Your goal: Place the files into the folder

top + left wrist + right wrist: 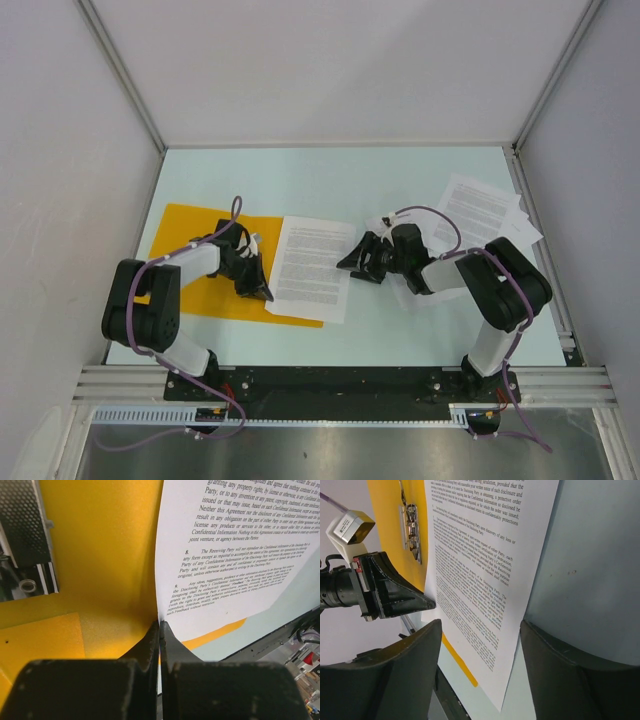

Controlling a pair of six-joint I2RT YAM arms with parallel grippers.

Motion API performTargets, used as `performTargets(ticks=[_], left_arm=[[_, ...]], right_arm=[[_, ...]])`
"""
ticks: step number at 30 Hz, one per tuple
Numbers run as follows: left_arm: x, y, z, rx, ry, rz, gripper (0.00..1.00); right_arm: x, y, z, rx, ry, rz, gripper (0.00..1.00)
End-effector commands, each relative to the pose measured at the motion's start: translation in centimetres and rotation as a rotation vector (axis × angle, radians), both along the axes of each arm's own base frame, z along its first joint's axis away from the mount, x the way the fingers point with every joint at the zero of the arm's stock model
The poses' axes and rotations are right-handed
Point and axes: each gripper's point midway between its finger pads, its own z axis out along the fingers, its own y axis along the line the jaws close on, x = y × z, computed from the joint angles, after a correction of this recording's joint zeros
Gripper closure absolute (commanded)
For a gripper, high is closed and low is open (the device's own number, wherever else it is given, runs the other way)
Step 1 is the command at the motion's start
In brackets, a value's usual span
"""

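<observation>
Files (312,268): one printed sheet lies flat at the centre of the table (330,180). Its 9 o'clock edge overlaps the folder (190,235). The folder is orange and flat, at 9 o'clock of the table, with a metal clip (412,527) showing on its face. More sheets (485,210) lie fanned at 2 o'clock, well apart from the folder.

Left gripper (160,626): fingers pressed together, tips touching the sheet's 9 o'clock edge near its near corner, over the folder. Cannot tell whether any paper is caught between them.

Right gripper (480,630): fingers partly open, at the sheet's 3 o'clock side, pointing toward the left gripper. Contact with the paper cannot be told.
</observation>
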Motion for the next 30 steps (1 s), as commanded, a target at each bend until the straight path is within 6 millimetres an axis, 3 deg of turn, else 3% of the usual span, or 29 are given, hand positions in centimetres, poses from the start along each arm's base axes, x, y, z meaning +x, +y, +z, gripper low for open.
performTargets(ticks=[1, 4, 10, 19, 26, 30], left_arm=[[1.6, 0.7, 0.3, 0.037, -0.047, 0.006, 1.00], [1.7, 0.7, 0.4, 0.034, -0.049, 0.006, 1.00], [1.6, 0.7, 0.0, 0.039, -0.041, 0.003, 1.00], [1.5, 0.6, -0.2, 0.031, -0.035, -0.002, 1.00], [1.4, 0.6, -0.2, 0.026, -0.036, -0.003, 1.00], [1.5, 0.4, 0.0, 0.016, -0.038, -0.007, 1.00]], right_arm=[[0.5, 0.3, 0.5, 0.003, -0.033, -0.010, 0.37], [0.7, 0.9, 1.9, 0.038, -0.081, 0.003, 0.43], [1.0, 1.2, 2.9, 0.089, -0.092, 0.006, 0.41], [0.4, 0.3, -1.0, -0.011, 0.017, -0.041, 0.36], [-0.2, 0.9, -1.6, -0.009, 0.031, -0.038, 0.43], [-0.4, 1.2, -1.5, 0.025, 0.022, -0.029, 0.53]])
